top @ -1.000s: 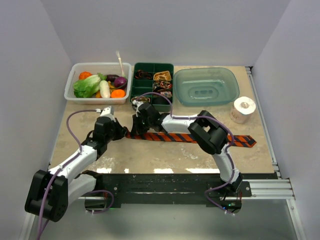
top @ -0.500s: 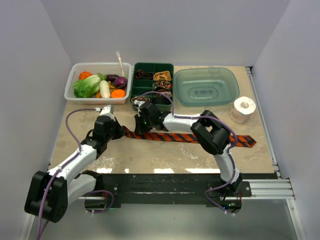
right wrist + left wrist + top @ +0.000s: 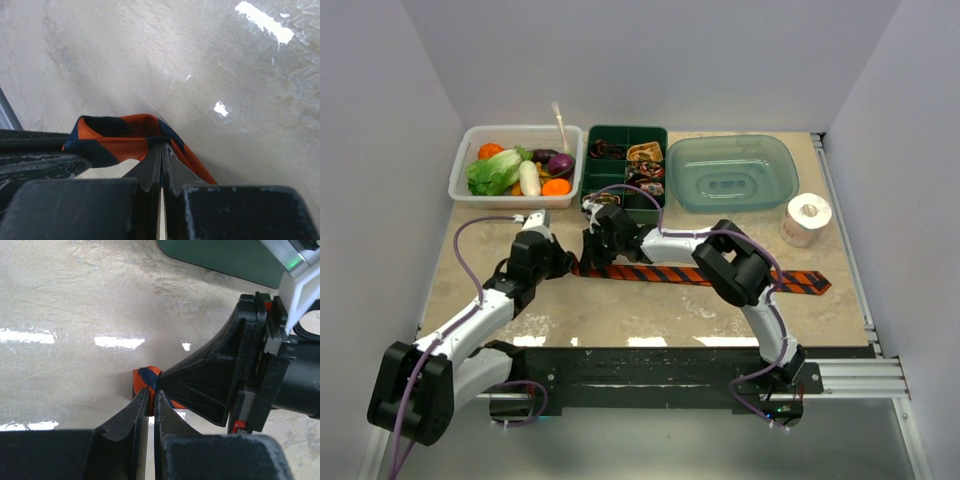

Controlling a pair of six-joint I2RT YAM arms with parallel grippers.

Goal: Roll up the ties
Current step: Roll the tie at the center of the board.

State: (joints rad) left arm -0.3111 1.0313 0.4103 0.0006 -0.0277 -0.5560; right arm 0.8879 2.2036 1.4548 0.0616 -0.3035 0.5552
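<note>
An orange-and-black striped tie (image 3: 720,276) lies flat across the table, its pointed end at the right. At its left end both grippers meet. My left gripper (image 3: 564,265) is shut on the folded tip of the tie (image 3: 144,379), its fingertips (image 3: 142,397) pinching the fabric. My right gripper (image 3: 589,254) is shut on the same end, and a small loop of tie (image 3: 120,137) curls over its closed fingers (image 3: 155,160). The right gripper's black body (image 3: 225,385) fills the left wrist view just beyond the tip. Small coiled ties (image 3: 645,152) sit in a green tray.
A green compartment tray (image 3: 625,133) stands at the back centre. Left of it is a clear bin (image 3: 460,170) of vegetables, right of it a teal basin (image 3: 732,172). A white paper roll (image 3: 807,220) stands near the right edge.
My right arm has barely moved, with the tie's left end staying in place. The left arm has hardly moved.
</note>
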